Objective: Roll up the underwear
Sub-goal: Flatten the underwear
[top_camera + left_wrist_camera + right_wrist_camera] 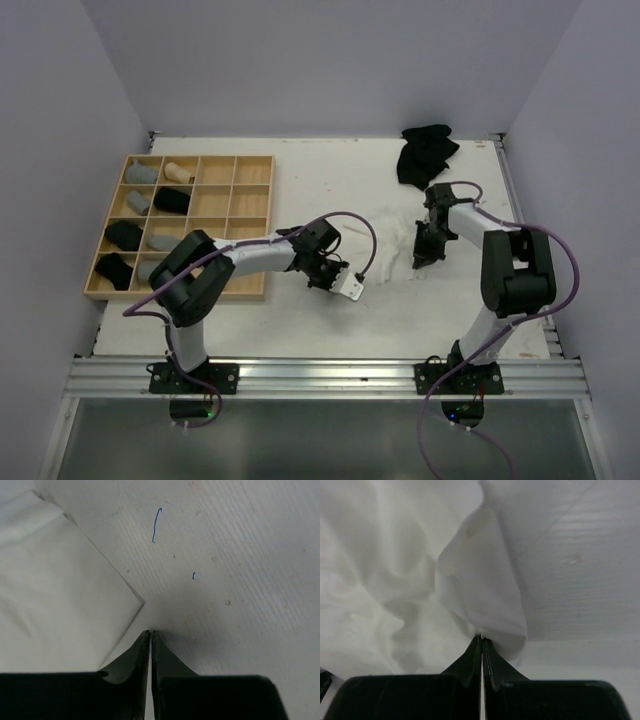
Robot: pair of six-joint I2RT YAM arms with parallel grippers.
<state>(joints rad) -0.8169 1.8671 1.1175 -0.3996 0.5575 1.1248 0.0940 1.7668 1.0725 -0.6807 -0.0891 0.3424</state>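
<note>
A white underwear (395, 250) lies rumpled on the white table between the two arms. My right gripper (420, 258) is at its right side. In the right wrist view the gripper (481, 638) is shut on a raised fold of this underwear (480, 580). My left gripper (345, 288) is at the cloth's near-left side. Seen from the left wrist, its jaws (151, 631) are shut, tips on the table just right of the flat cloth's (60, 590) corner, with nothing visibly between them. A black underwear pile (425, 152) lies at the back right.
A wooden grid tray (270, 225) sits at the left with several rolled garments in its left cells, such as a grey one (143, 172), a beige one (178, 170) and a black one (172, 200). Purple walls enclose the table. Small blue pen marks (156, 525) dot the tabletop.
</note>
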